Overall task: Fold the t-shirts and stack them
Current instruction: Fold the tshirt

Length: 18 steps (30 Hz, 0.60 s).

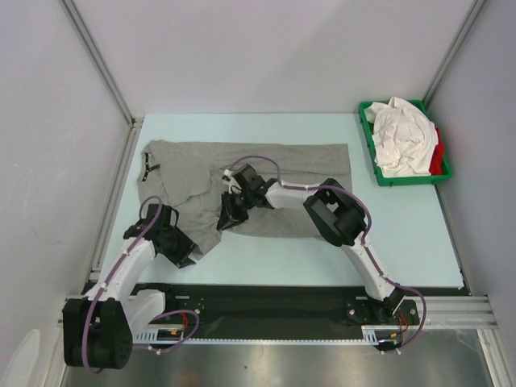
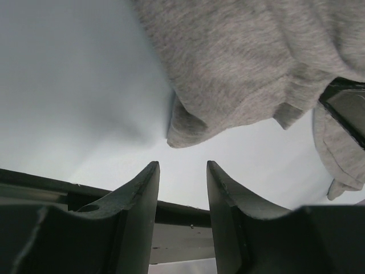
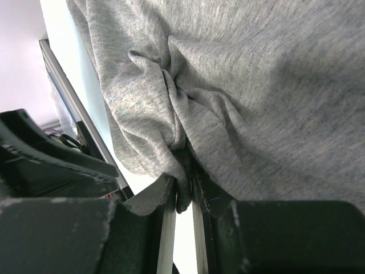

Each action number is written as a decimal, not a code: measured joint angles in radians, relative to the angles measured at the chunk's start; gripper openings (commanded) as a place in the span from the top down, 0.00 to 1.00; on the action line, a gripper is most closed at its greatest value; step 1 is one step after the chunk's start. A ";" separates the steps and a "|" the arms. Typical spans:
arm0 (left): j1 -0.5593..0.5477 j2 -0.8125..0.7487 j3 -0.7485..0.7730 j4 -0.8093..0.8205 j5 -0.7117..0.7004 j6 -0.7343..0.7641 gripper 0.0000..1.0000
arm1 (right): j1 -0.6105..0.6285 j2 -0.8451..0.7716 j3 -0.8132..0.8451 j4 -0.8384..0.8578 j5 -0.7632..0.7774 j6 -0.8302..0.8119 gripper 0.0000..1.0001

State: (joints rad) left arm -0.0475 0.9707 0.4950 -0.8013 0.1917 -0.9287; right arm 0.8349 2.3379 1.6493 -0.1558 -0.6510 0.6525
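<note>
the right gripper (image 3: 183, 191) pinches a bunched fold of the grey t-shirt (image 3: 256, 85) between its nearly closed fingers, at that shirt's near edge. the left gripper (image 2: 182, 185) stands spread and empty just off the shirt's near left corner. the shirt lies flat on the table (image 1: 403, 234), and just to its right the green tray (image 1: 371, 153) holds white t-shirts (image 1: 401, 137) and a red t-shirt (image 1: 438, 161).
</note>
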 measured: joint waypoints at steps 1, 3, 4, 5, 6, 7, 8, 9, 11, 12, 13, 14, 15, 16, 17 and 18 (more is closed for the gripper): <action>-0.002 0.007 -0.007 0.009 -0.001 -0.005 0.55 | 0.000 0.000 0.000 0.001 -0.003 0.000 0.79; -0.010 0.024 -0.010 0.016 -0.003 -0.006 0.53 | 0.000 0.000 -0.005 0.006 -0.006 0.000 0.79; -0.013 0.026 -0.010 0.020 -0.005 -0.006 0.52 | -0.001 0.000 -0.006 0.010 -0.009 0.001 0.79; -0.014 0.028 -0.010 0.023 -0.007 -0.006 0.52 | -0.001 0.000 -0.009 0.013 -0.011 0.001 0.79; -0.016 0.029 -0.010 0.026 -0.012 -0.007 0.52 | -0.001 0.000 -0.010 0.016 -0.013 0.001 0.79; -0.016 0.029 -0.010 0.029 -0.014 -0.007 0.52 | -0.001 0.000 -0.013 0.019 -0.013 0.001 0.79; -0.016 0.031 -0.010 0.033 -0.017 -0.008 0.52 | -0.001 -0.001 -0.015 0.023 -0.015 0.001 0.79; -0.016 0.036 -0.010 0.037 -0.022 -0.009 0.52 | -0.001 -0.002 -0.017 0.026 -0.017 0.002 0.79; -0.016 0.047 -0.010 0.041 -0.031 -0.012 0.52 | -0.001 -0.002 -0.019 0.029 -0.018 0.002 0.79; -0.016 0.053 -0.010 0.041 -0.033 -0.013 0.52 | -0.001 -0.002 -0.021 0.032 -0.019 0.002 0.79; -0.016 0.060 -0.010 0.042 -0.037 -0.013 0.53 | -0.001 -0.003 -0.024 0.035 -0.020 0.002 0.79; -0.017 0.067 -0.010 0.045 -0.040 -0.013 0.53 | -0.002 -0.004 -0.026 0.038 -0.021 0.002 0.79; -0.017 0.074 -0.010 0.047 -0.043 -0.013 0.53 | -0.001 -0.005 -0.029 0.040 -0.021 0.002 0.79; -0.018 0.083 -0.010 0.051 -0.045 -0.013 0.53 | -0.001 -0.006 -0.031 0.042 -0.021 0.002 0.79; -0.018 0.093 -0.010 0.056 -0.050 -0.014 0.54 | -0.001 -0.007 -0.032 0.042 -0.021 0.002 0.79; -0.018 0.104 -0.010 0.059 -0.053 -0.013 0.54 | -0.001 -0.008 -0.033 0.043 -0.021 0.002 0.79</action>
State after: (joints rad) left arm -0.0654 1.0744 0.4847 -0.7422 0.1387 -0.9421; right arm 0.8337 2.3302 1.6165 -0.1131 -0.6716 0.6540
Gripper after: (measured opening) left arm 0.464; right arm 0.209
